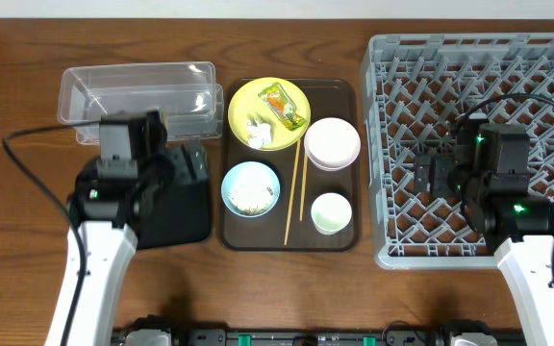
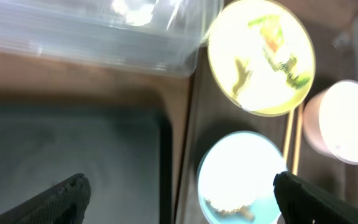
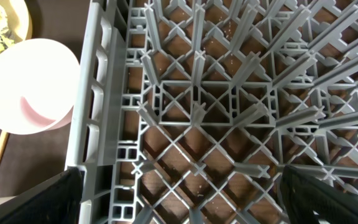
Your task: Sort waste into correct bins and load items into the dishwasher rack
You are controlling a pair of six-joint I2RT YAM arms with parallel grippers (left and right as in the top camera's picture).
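Observation:
The yellow plate (image 1: 268,113) holds the snack wrapper (image 1: 283,105) and a white tissue (image 1: 258,133). The light-blue bowl (image 1: 250,187) holds rice scraps. A white bowl (image 1: 332,143), a small white cup (image 1: 331,212) and the chopsticks (image 1: 293,192) lie on the brown tray (image 1: 339,91). The clear tub (image 1: 138,93) and black tray (image 1: 174,213) are on the left. The grey rack (image 1: 546,58) is on the right. My left gripper (image 1: 192,163) is open above the black tray's right edge, empty; the blue bowl (image 2: 241,174) shows between its fingers (image 2: 179,196). My right gripper (image 1: 429,175) is open and empty over the rack's left part (image 3: 179,124).
The brown serving tray sits between the black tray and the rack. The clear tub (image 2: 92,37) is behind the black tray (image 2: 67,155). Black cables run from both arms. Bare wood table lies along the front edge.

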